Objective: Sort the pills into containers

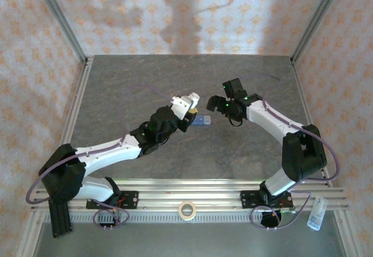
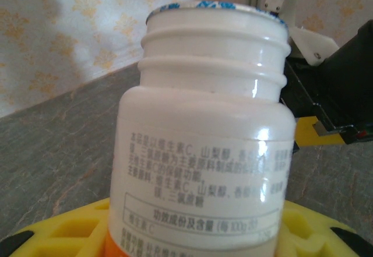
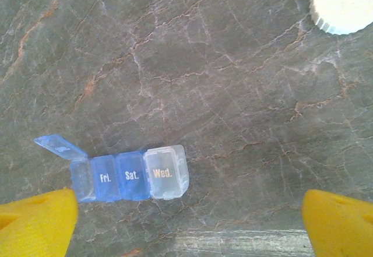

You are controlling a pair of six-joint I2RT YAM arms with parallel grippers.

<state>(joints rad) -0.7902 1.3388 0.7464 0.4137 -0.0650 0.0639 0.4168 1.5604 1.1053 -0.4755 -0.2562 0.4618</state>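
Nearest, the left gripper (image 1: 185, 110) clamps a white pill bottle (image 2: 204, 152), uncapped, its label printed in Chinese with "100g" legible. At the bottle's 4 o'clock on the grey table (image 3: 204, 64) lies the blue pill organiser (image 3: 131, 175). Its lids read "Fri.", "Sat." and "Wed."; the end lid (image 3: 58, 147) stands open, and no pills are visible inside. The right gripper (image 3: 189, 225) hovers at the organiser's 2 o'clock, fingers wide apart and empty. The white cap (image 3: 342, 3) lies well apart. Sorting seems barely begun; pouring remains.
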